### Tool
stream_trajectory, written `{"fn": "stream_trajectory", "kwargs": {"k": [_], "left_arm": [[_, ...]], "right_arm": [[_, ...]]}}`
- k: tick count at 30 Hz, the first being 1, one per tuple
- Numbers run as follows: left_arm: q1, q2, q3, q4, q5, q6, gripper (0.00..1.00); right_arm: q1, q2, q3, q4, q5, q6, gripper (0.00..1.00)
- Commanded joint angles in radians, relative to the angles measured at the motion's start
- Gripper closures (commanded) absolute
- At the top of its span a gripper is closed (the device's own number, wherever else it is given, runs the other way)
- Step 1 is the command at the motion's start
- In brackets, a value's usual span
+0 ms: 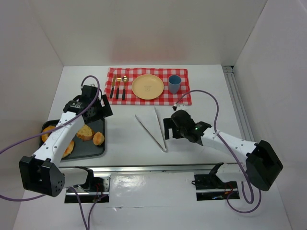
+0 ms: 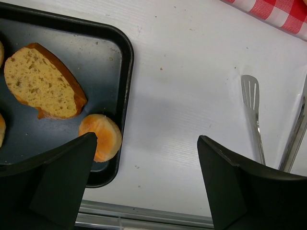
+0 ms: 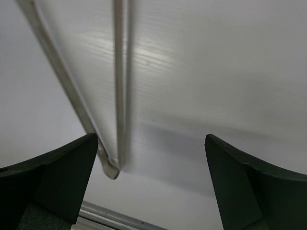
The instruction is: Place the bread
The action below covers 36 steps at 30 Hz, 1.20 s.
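Observation:
The bread lies on a dark baking tray (image 1: 96,149) at the left: a craggy sliced piece (image 1: 85,132), a round bun (image 1: 98,138), and more pieces partly hidden under my left arm (image 1: 68,148). In the left wrist view the slice (image 2: 43,81) and the bun (image 2: 101,136) sit in the tray's corner (image 2: 120,52). My left gripper (image 1: 100,111) hangs open and empty above the tray's far right corner (image 2: 146,163). My right gripper (image 1: 171,132) is open and empty over the table, just right of the metal tongs (image 1: 152,125).
The tongs' hinge end (image 3: 109,168) lies by my right gripper's left finger; their tips show in the left wrist view (image 2: 251,96). A red checkered cloth (image 1: 184,96) at the back holds a pale yellow plate (image 1: 147,86), a blue cup (image 1: 174,84) and cutlery (image 1: 118,87).

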Motion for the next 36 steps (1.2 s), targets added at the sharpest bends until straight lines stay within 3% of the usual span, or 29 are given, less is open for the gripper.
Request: {"fn": "stream_trajectory", "kwargs": {"k": [1, 7, 24, 27, 28, 30, 32, 35, 36], "left_arm": [[-0.012, -0.025, 0.042, -0.005, -0.020, -0.012, 0.01], [-0.012, -0.004, 0.052, -0.005, -0.020, -0.012, 0.01], [-0.021, 0.007, 0.052, -0.014, -0.020, -0.012, 0.01], [-0.021, 0.007, 0.062, -0.023, -0.029, -0.012, 0.01], [-0.021, -0.004, 0.062, -0.023, -0.029, -0.003, 0.01], [-0.021, -0.013, 0.071, -0.034, -0.038, -0.003, 0.01], [-0.021, -0.025, 0.072, -0.043, -0.038, -0.003, 0.01], [-0.021, -0.051, 0.093, -0.052, -0.058, 0.006, 0.01], [-0.021, -0.062, 0.107, -0.063, -0.067, 0.006, 0.01]], "right_arm": [[0.058, 0.016, 0.012, 0.115, -0.104, -0.141, 0.00], [0.189, 0.142, 0.069, 0.125, -0.066, -0.244, 0.00], [0.208, 0.438, 0.182, 0.294, -0.015, -0.282, 0.00], [0.208, 0.438, 0.182, 0.313, 0.008, -0.271, 0.14], [0.208, 0.438, 0.182, 0.340, 0.008, -0.271, 0.28], [0.208, 0.412, 0.173, 0.366, 0.008, -0.271, 0.39], [0.208, 0.400, 0.173, 0.366, 0.017, -0.271, 0.57], [0.220, 0.370, 0.185, 0.340, 0.039, -0.271, 0.70], [0.231, 0.351, 0.208, 0.314, 0.039, -0.271, 0.70]]}}
